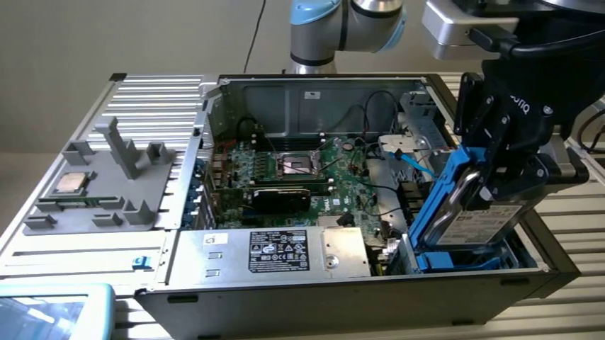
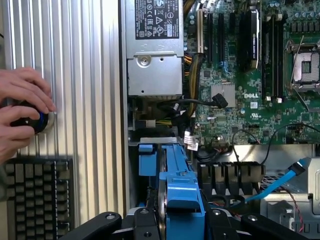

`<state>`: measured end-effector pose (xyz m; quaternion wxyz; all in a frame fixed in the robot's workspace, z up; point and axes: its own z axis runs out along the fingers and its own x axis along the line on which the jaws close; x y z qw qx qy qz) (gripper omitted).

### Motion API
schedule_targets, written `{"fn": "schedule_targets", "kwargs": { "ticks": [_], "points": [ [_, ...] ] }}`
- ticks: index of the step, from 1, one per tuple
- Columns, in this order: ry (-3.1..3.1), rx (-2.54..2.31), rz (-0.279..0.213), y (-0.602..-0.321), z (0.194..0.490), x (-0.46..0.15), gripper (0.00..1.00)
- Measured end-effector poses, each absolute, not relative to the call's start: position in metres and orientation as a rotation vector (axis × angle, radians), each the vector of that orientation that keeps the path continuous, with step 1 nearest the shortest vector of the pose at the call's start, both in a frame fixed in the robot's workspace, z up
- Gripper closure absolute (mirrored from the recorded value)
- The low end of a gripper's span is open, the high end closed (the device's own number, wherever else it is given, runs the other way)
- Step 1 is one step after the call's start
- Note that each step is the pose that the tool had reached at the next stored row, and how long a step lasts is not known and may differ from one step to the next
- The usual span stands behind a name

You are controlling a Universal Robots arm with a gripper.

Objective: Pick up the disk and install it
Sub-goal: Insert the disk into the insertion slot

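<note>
We're looking at a slatted table [image 1: 567, 312] carrying the open computer case [image 1: 341, 301]. At the case's end on the exterior view's right, by its front corner, the gripper [image 1: 492, 188] is clamping the disk [image 1: 477, 228], with its fingers closed on it. The disk is standing on edge and tilted. Its blue carrier [image 1: 443, 195] is reaching down to the drive bay [image 1: 472, 261], and we can't tell whether it's touching yet.

We're judging this as the install step: the pick-up is done and the disk isn't seated. Seating is calling for the carrier rails to be square with the bay walls and clear of the blue cable [image 1: 416, 164].

The exterior view is giving us the tilt and the white label. The wrist view is giving us the carrier end-on over the bay, plus a person's hands [image 2: 22, 107] on a round knob [image 2: 35, 121] on the table beside a keyboard [image 2: 37, 197].
</note>
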<state>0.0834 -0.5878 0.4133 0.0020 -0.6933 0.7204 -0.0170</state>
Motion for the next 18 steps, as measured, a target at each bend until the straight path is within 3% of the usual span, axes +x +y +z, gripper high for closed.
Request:
{"fn": "schedule_targets", "kwargs": {
  "ticks": [18],
  "points": [
    [2.260,-2.176,-0.053,-0.5879,0.4035,0.0834,0.63]
  ]
}}
